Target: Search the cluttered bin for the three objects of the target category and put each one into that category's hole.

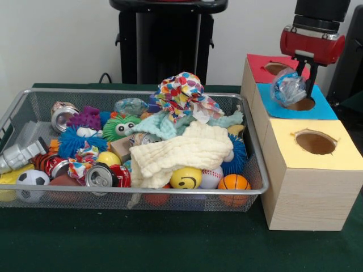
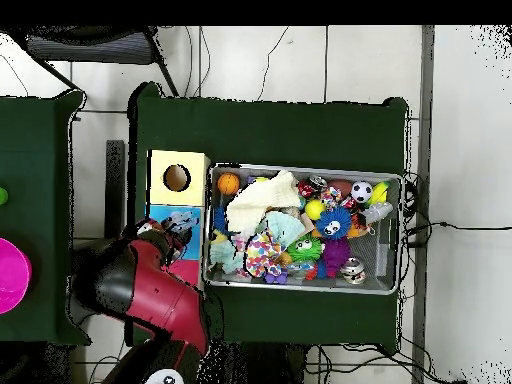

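1. Over the blue hole, the gripper hangs with its fingers pinching a bottle; open air all round it, red hole behind, yellow hole in front.
2. Bottle: see-through, crumpled thin plastic, glinting, bluish patch, just above the hole's rim.
3. Bin: silver wire mesh, thick rim, beside the pale wooden box, heaped with cloth, balls, dented cans.
4. Second clear bottle lies at the bin's far side.
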`<action>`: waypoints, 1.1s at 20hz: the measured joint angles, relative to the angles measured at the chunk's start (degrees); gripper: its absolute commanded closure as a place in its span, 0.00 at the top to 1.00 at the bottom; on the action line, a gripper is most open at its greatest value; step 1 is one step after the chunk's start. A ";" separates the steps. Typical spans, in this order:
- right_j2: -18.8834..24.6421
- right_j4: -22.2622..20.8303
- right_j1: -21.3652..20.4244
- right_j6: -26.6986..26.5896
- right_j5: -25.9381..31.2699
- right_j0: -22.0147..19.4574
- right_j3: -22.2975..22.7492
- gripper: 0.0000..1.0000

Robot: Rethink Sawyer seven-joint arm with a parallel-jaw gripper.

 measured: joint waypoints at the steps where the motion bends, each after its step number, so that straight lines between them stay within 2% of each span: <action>1: -0.07 0.28 0.08 0.49 -0.01 0.65 -0.01 0.00; 8: -0.37 1.15 0.29 3.79 0.00 3.57 -0.01 0.00; 17: -1.00 1.11 1.11 4.57 0.00 3.68 -0.02 0.00; 18: -1.72 1.09 1.47 4.57 0.00 3.68 -0.01 1.00; 22: -2.59 1.06 1.73 4.57 0.01 3.75 -0.02 1.00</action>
